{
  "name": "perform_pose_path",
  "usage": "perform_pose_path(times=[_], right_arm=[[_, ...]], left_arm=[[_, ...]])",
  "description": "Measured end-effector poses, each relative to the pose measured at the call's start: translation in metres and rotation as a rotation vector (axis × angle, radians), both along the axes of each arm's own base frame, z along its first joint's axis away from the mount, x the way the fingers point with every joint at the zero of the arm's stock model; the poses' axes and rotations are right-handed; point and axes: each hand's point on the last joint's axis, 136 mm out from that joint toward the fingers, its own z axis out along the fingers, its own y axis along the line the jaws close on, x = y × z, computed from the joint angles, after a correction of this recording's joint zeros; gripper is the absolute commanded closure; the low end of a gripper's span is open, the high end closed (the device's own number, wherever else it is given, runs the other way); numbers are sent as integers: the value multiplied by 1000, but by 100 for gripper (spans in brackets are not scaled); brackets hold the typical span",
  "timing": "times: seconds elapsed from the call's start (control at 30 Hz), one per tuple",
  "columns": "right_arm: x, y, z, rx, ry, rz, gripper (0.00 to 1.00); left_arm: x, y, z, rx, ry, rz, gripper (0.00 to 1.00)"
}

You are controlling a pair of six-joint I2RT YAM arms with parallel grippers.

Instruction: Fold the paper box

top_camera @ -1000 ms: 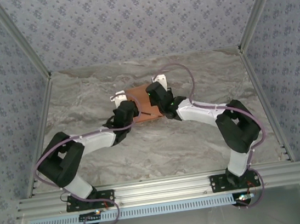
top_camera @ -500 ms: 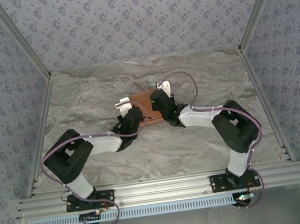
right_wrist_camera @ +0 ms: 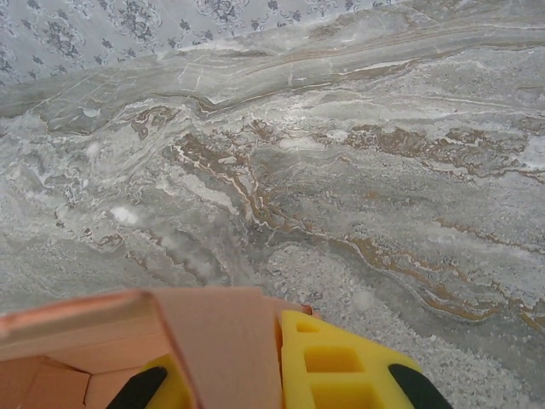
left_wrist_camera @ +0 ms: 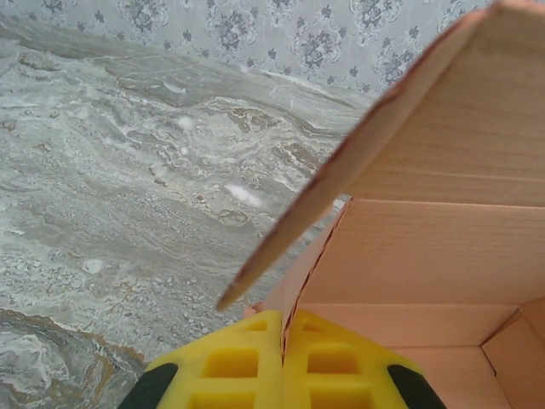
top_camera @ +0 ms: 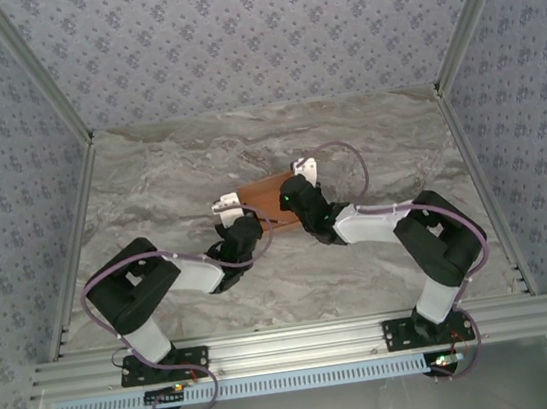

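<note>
Paper box [top_camera: 264, 192] half-folded, flap raised, at middle of marble worktop [top_camera: 149, 180]. Left gripper [left_wrist_camera: 282, 332] clamped on its side wall. Right gripper [right_wrist_camera: 243, 362] clamped on another wall.

Grey marbled table [top_camera: 149, 180] enclosed by floral-patterned walls [top_camera: 250, 26].

Matt ribbed card paper box [left_wrist_camera: 426, 247]; matt yellow plastic left gripper [left_wrist_camera: 282, 336] pads [left_wrist_camera: 230, 366]; smooth marbled table [right_wrist_camera: 341, 170].

Grey marbled table [top_camera: 149, 180], brown-veined; paper box [top_camera: 262, 192] at its middle, contact unclear.
</note>
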Motion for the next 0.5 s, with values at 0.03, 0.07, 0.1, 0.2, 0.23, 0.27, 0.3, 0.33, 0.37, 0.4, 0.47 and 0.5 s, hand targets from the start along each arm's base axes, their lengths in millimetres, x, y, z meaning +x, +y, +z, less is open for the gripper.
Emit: perform_pose_path(times=[0.03,0.07,0.1,0.2,0.23,0.27,0.3,0.33,0.37,0.4,0.47,0.5], right_arm=[[-2,0,-1,3,-2,-3,90],[-3,-1,-1,4,-4,-6,90],[-5,-1,-2,4,-4,-7,90],[-9,-2,-5,3,-6,-15,89],[-10,-2,-6,3,-7,-17,89],[-11,-2,-6,4,-7,-18,89],[-11,-2,-7,4,-7,-18,89],[-12,-3,-7,4,-6,-19,89],[-13,-3,-8,3,-6,-18,89],[-14,-4,-9,2,-6,-18,89],[-16,-4,-9,2,-5,-16,89],[-17,-4,-9,2,-5,-14,89]], left_arm=[[-2,0,-1,3,-7,0,100],[-3,-1,-2,7,-14,1,100],[-4,-1,-2,7,-19,3,100],[-7,-2,-4,7,-32,8,100],[-8,-2,-5,6,-37,11,100],[-8,-2,-5,8,-41,13,100],[-9,-2,-5,8,-44,12,100],[-10,-2,-6,7,-47,12,100],[-11,-2,-6,9,-49,10,100],[-12,-2,-6,10,-51,8,100],[-15,-2,-6,15,-56,2,99],[-16,-2,-6,17,-57,1,99]])
